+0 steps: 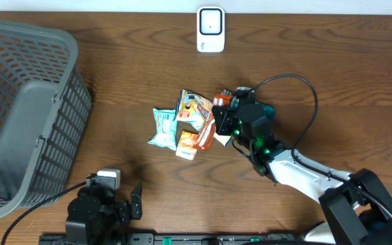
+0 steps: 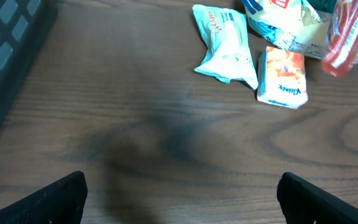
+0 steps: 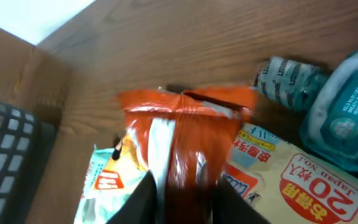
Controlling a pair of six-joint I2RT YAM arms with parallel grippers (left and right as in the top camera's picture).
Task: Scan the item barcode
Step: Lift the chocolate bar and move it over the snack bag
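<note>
In the right wrist view a shiny orange packet (image 3: pixel 185 124) stands on end between my right gripper's (image 3: pixel 182 200) dark fingers, which press its lower part; the picture is blurred there. Overhead, that gripper (image 1: pixel 220 128) is at the right side of a heap of snack packs, the orange packet (image 1: pixel 207 131) between its tips. The white scanner (image 1: pixel 211 29) stands at the table's far edge, well away from the heap. My left gripper (image 2: pixel 182 200) hovers open over bare wood near the front edge (image 1: pixel 136 203), holding nothing.
A grey mesh basket (image 1: pixel 19 116) fills the left of the table. The heap holds a light-blue pack (image 1: pixel 163 128), an orange tissue pack (image 2: pixel 281 78), a white bag with red print (image 3: pixel 303 180) and a teal pouch (image 3: pixel 347 118). The right arm's cable (image 1: pixel 305 92) loops behind it.
</note>
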